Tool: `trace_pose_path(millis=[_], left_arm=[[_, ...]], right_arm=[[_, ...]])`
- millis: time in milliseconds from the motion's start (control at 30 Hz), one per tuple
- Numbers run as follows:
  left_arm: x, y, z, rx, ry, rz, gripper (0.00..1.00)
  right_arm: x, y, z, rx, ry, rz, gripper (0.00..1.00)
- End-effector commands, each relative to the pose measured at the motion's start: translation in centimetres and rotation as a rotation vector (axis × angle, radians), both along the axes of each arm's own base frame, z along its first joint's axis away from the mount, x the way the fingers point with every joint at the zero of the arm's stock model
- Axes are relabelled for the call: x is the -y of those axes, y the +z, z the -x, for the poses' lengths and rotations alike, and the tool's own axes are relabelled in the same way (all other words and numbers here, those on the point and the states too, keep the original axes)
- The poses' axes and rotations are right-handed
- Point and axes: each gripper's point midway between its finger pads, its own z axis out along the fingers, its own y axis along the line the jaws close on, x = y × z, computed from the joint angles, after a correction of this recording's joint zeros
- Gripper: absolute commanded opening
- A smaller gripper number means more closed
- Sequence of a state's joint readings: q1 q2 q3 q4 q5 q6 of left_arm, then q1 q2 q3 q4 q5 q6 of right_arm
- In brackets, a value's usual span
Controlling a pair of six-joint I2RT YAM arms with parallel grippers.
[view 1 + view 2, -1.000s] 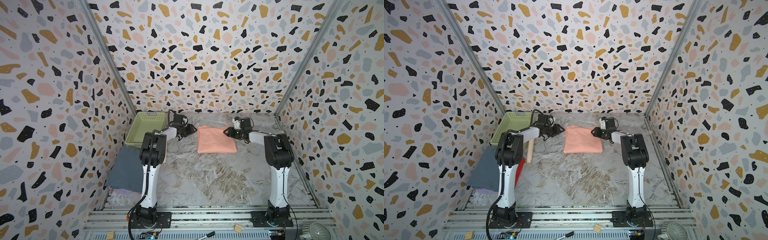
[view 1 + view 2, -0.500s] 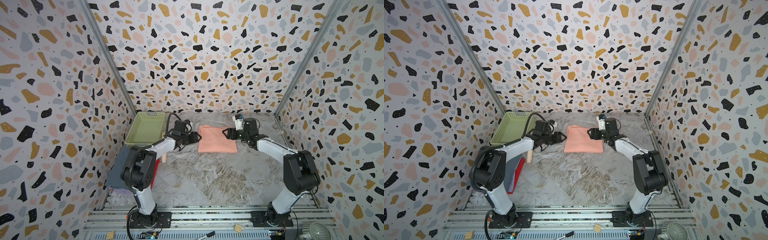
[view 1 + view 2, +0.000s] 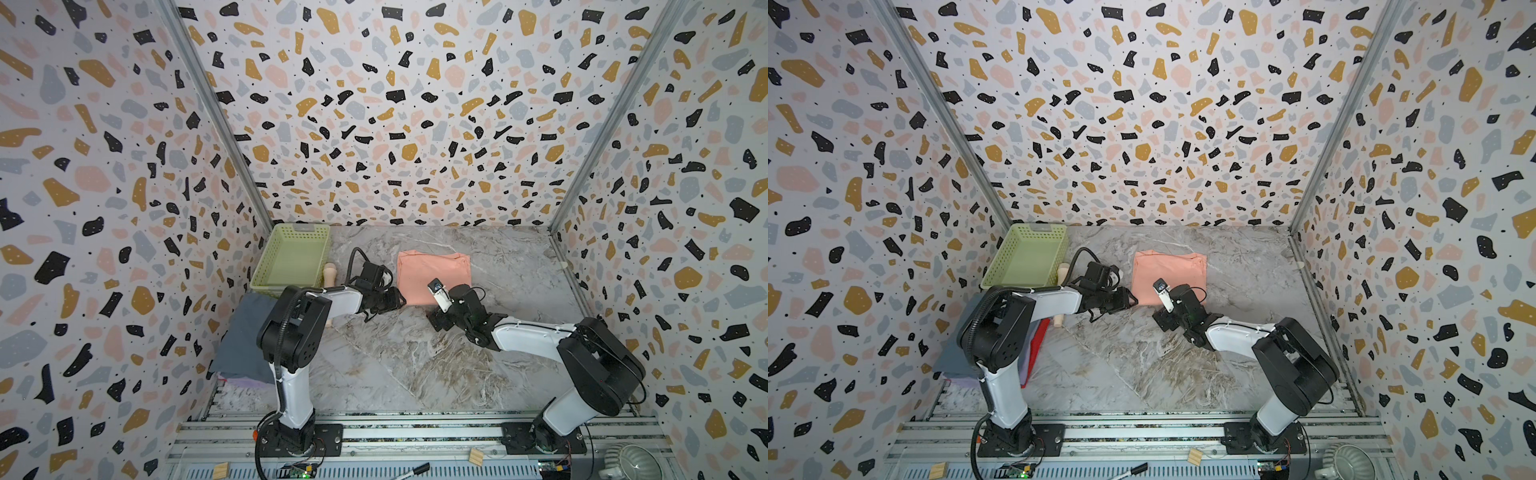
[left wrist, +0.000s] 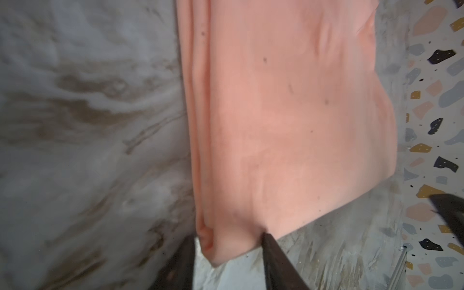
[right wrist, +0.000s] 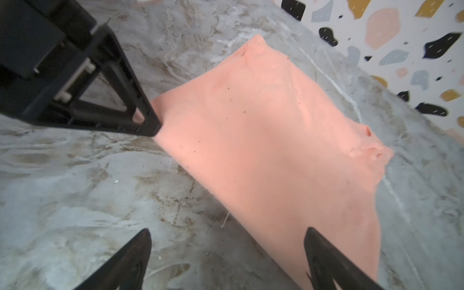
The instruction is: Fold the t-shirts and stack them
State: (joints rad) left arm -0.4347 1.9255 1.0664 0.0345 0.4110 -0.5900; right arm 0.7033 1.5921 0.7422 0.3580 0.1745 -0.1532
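A salmon-peach t-shirt (image 3: 434, 274) (image 3: 1169, 272) lies folded flat at the back middle of the marble table. My left gripper (image 3: 400, 301) (image 3: 1133, 300) sits at its near left corner. In the left wrist view that corner (image 4: 221, 248) lies between the open jaws of the gripper (image 4: 227, 242), and one finger (image 4: 272, 253) touches the cloth. My right gripper (image 3: 434, 311) (image 3: 1160, 311) (image 5: 227, 232) stands wide open at the shirt's near edge, one finger (image 5: 324, 253) over the cloth. Folded slate-grey (image 3: 245, 332), lavender (image 3: 241, 380) and red (image 3: 1038, 340) t-shirts are stacked near left.
A pale green basket (image 3: 266, 270) (image 3: 998, 270) stands at the back left. A beige wooden stick (image 3: 329, 274) (image 3: 1062, 272) lies beside it, partly under the left arm. Patterned walls close in three sides, and a rail (image 3: 415, 432) runs along the front.
Both grippers have come from the shirt's far sides down to its near edge. The right gripper opened wide. The left jaws narrowed round the near left corner. The shirt has not moved.
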Motion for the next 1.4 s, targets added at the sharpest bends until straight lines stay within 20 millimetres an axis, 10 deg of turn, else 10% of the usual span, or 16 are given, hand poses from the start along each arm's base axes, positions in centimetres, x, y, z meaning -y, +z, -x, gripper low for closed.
trace_pose_path(millis=[0,167,433,800,967,1067,1233,1367], left_arm=[[0.6,0.2,-0.7,0.011,0.003,0.005,0.34],[1.5,4.0,-1.6,0.076,-0.006,0.069,0.00],[2.6,9.2,-1.3,0.130,-0.056,0.151,0.00],[3.4,10.6,0.3,0.088,-0.118,0.225,0.00],[3.2,11.5,0.7,0.091,-0.113,0.241,0.00],[1.5,10.4,0.4,0.065,-0.065,0.215,0.45],[-1.9,8.0,-0.5,0.021,0.067,0.246,0.97],[-2.0,7.0,-0.9,-0.013,0.069,0.252,1.00]], right_arm=[[-0.4,3.4,-1.2,0.178,-0.009,0.020,0.95],[-2.2,3.4,-1.1,0.224,0.044,0.028,0.95],[-4.3,2.3,-0.9,0.241,0.136,0.063,0.96],[-6.5,3.4,-2.6,0.358,0.141,0.056,0.96],[-8.1,2.2,-2.4,0.340,0.170,0.065,0.76],[-8.0,2.0,-2.2,0.313,0.157,0.036,0.31],[-7.4,1.9,-1.3,0.278,0.141,-0.018,0.17],[-7.1,1.5,-0.6,0.249,0.146,-0.031,0.08]])
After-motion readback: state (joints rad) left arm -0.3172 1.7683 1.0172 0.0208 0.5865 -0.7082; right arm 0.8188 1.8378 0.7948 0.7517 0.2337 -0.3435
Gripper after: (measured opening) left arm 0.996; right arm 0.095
